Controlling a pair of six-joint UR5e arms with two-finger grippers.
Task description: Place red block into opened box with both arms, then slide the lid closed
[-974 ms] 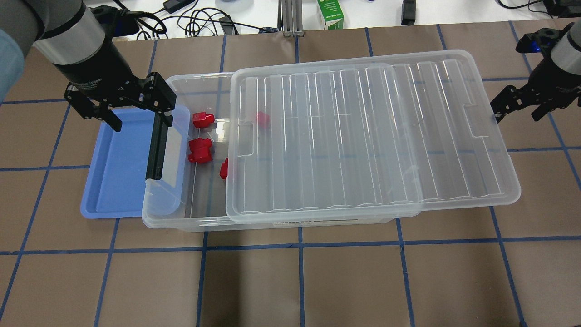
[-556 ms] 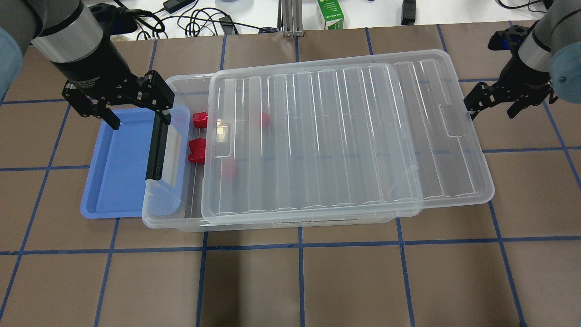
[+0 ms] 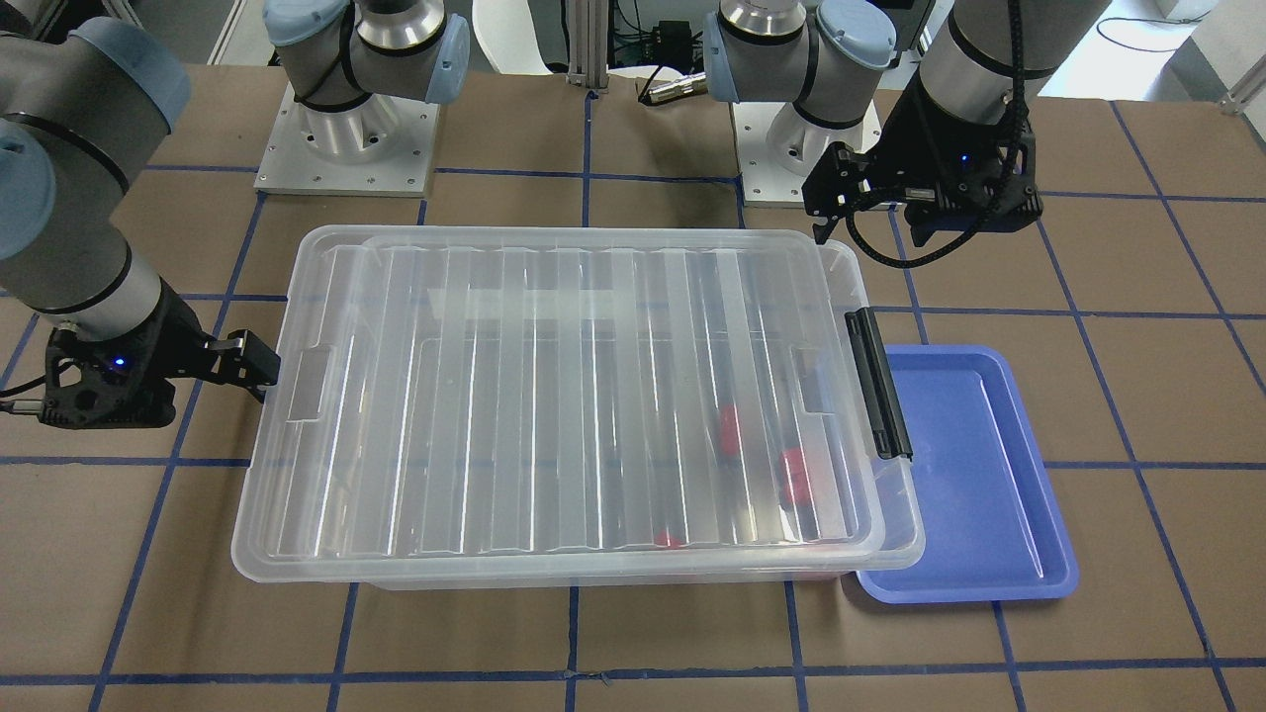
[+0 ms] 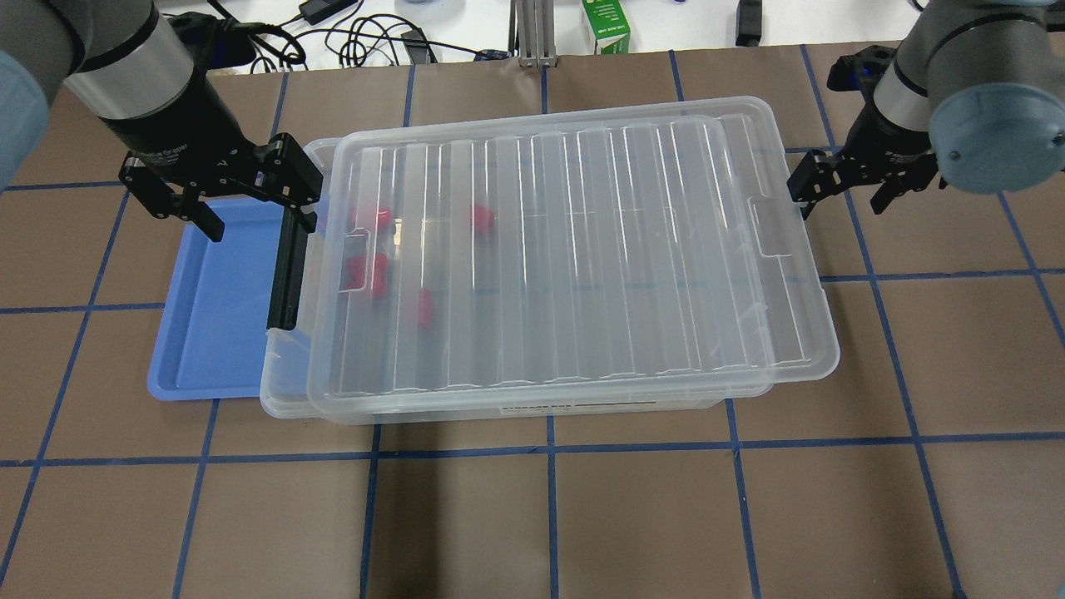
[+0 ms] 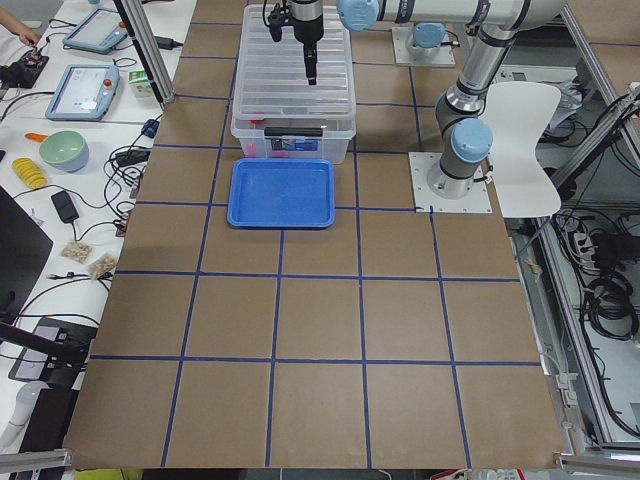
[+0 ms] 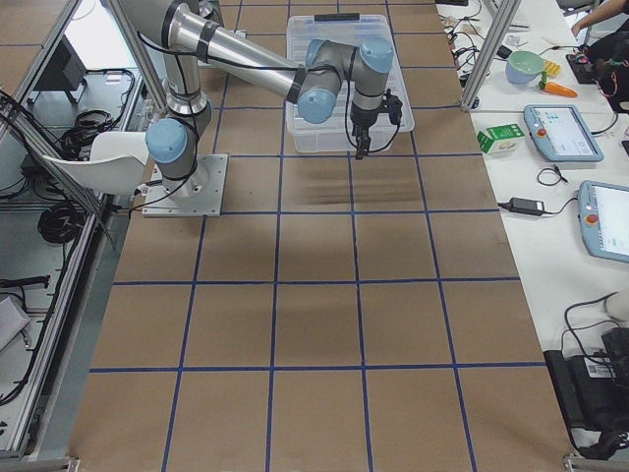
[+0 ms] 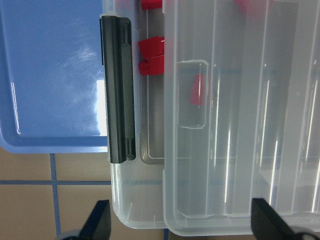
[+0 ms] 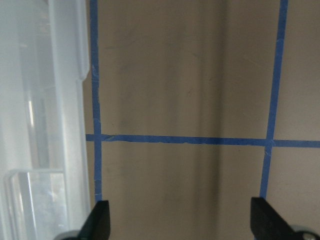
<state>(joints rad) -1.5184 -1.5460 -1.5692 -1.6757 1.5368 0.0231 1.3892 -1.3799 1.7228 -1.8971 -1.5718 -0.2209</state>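
The clear box (image 4: 287,399) lies across the table with its black clip bar (image 4: 284,266) at the left end. The ribbed lid (image 4: 582,249) covers nearly all of it, leaving a narrow strip bare by the clip and overhanging at the right. The red block (image 4: 373,218) sits inside under the lid, beside other red pieces, and shows cropped in the left wrist view (image 7: 150,4). My left gripper (image 4: 258,223) hangs open above the clip bar, holding nothing. My right gripper (image 4: 840,195) is open, with one finger against the lid's right short end (image 8: 50,100).
A blue tray (image 4: 208,316) lies at the box's left end, partly tucked under the clip side. A green carton (image 4: 606,29) and cables sit past the far table edge. Brown table with blue tape lines surrounds the box.
The lid has slid left over the box, and now covers the red pieces. My right gripper moved left behind the lid's end. The left gripper stayed in place.
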